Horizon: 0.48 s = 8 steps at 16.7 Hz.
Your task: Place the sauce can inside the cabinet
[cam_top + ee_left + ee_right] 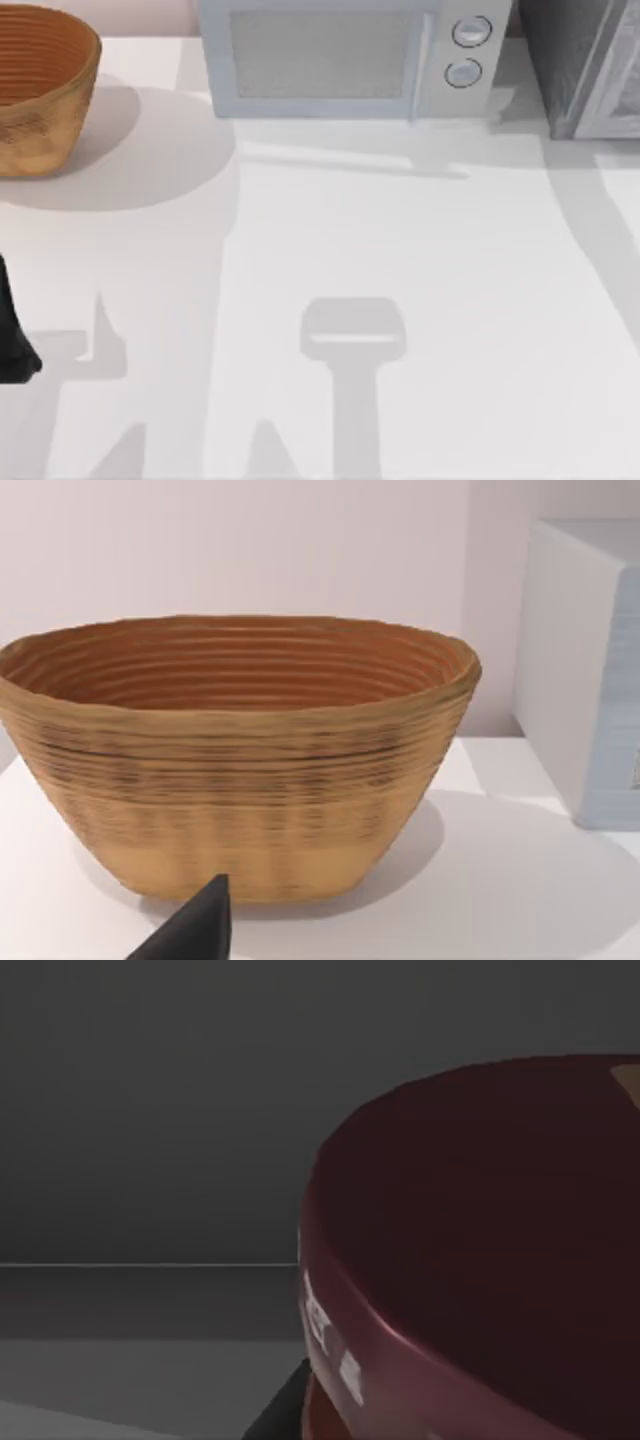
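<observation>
Sauce can [480, 1260] very close before right wrist camera, maroon top toward lens, dark grey surfaces behind it. Right gripper state: cannot tell. Cabinet [585, 65] at far right of bench [420, 260], partly in view. White microwave [350, 55] at far middle, just left of cabinet. Woven basket [40, 85] at far left. Left arm [12, 340] parked at left edge; dark gripper tip [195, 930] near basket; gripper state: cannot tell.

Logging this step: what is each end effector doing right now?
Left end effector: near the basket; open or closed cannot be told.
Right end effector: close to the sauce can, dark surroundings; grip cannot be told.
</observation>
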{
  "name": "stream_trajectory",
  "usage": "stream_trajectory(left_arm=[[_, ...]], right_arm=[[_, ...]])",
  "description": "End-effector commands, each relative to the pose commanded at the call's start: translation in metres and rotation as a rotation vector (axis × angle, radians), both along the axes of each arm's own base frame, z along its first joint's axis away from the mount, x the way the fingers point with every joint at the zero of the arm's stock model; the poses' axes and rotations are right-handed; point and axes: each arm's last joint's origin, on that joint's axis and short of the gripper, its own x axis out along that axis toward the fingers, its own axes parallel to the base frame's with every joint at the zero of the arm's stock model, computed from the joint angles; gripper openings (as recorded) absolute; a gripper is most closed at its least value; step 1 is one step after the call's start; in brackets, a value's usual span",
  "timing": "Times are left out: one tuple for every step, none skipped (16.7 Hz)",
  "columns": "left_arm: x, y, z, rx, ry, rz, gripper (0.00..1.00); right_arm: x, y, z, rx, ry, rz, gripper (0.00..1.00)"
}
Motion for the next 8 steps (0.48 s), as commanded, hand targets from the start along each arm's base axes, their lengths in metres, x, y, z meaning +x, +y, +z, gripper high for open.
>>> stream_trajectory(left_arm=[[0.0000, 0.0000, 0.0000, 0.000, 0.000, 0.000, 1.00], [0.0000, 0.0000, 0.0000, 0.000, 0.000, 0.000, 1.00], [0.0000, 0.0000, 0.0000, 0.000, 0.000, 0.000, 1.00], [0.0000, 0.0000, 0.0000, 0.000, 0.000, 0.000, 1.00], [0.0000, 0.0000, 0.0000, 0.000, 0.000, 0.000, 1.00], [0.0000, 0.0000, 0.0000, 0.000, 0.000, 0.000, 1.00], [0.0000, 0.0000, 0.0000, 0.000, 0.000, 0.000, 1.00], [0.0000, 0.0000, 0.0000, 0.000, 0.000, 0.000, 1.00]], right_arm=[[0.0018, 0.0007, 0.0010, -0.001, 0.001, 0.000, 0.00], [0.0021, 0.0008, 0.0012, -0.001, 0.001, 0.000, 0.00], [0.0021, 0.0008, 0.0012, -0.001, 0.001, 0.000, 0.00], [0.0021, 0.0008, 0.0012, -0.001, 0.001, 0.000, 0.00], [0.0021, 0.0008, 0.0012, -0.001, 0.001, 0.000, 0.00], [0.0020, -0.0002, 0.0005, 0.001, 0.002, -0.003, 0.00], [0.0029, -0.0001, 0.0003, 0.001, 0.003, -0.003, 0.00], [0.0065, -0.0003, 0.0003, 0.001, 0.005, -0.004, 0.00]])
